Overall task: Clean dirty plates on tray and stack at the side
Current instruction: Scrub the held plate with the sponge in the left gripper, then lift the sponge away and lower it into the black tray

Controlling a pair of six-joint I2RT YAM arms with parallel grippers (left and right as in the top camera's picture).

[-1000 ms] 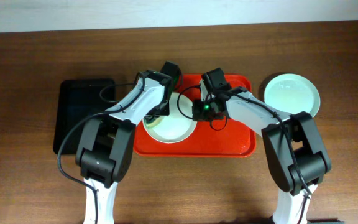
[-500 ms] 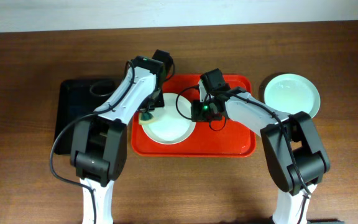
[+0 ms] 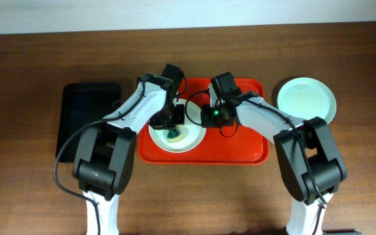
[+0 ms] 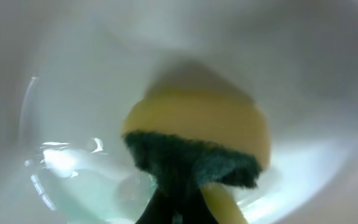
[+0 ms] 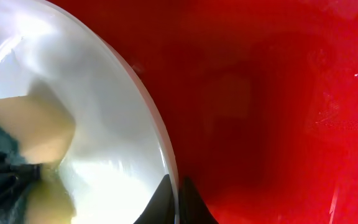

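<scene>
Left tool (image 3: 170,123), seen from overhead: clamped on a sponge (image 3: 175,136) and pressing it into the white plate (image 3: 191,136), near the plate's middle. Right tool (image 3: 205,116): set at the plate's right rim, seemingly pinching it. Plate sitting in the left half of the red tray (image 3: 243,147), with no other plate seen in that tray. Off to the right on the wooden surface (image 3: 31,189), a mint-green plate (image 3: 307,99); cannot tell whether one or more lie there. Left of the red tray, a black tray (image 3: 87,117).

From the left wrist: sponge (image 4: 197,134) with yellow body and dark green scouring face, gripped from below and bearing on the plate's pale floor (image 4: 104,56). Wet sheen at lower left. No teal smear to be made out; possibly hidden under the sponge.

From the right wrist: fingertips (image 5: 165,200) drawn narrow, closed on the plate's rim. Plate (image 5: 92,81) at left with the sponge (image 5: 33,127) inside it, bare tray floor (image 5: 278,93) at right.

Judged as the wiping step. Best done with small circles over the soiled patch and only moderate downward pressure, so the plate neither skates nor tips against the pinch. Hold the rim grip firm and level meanwhile. Lift the sponge clear and check the floor for residue before carrying the plate to the side.
</scene>
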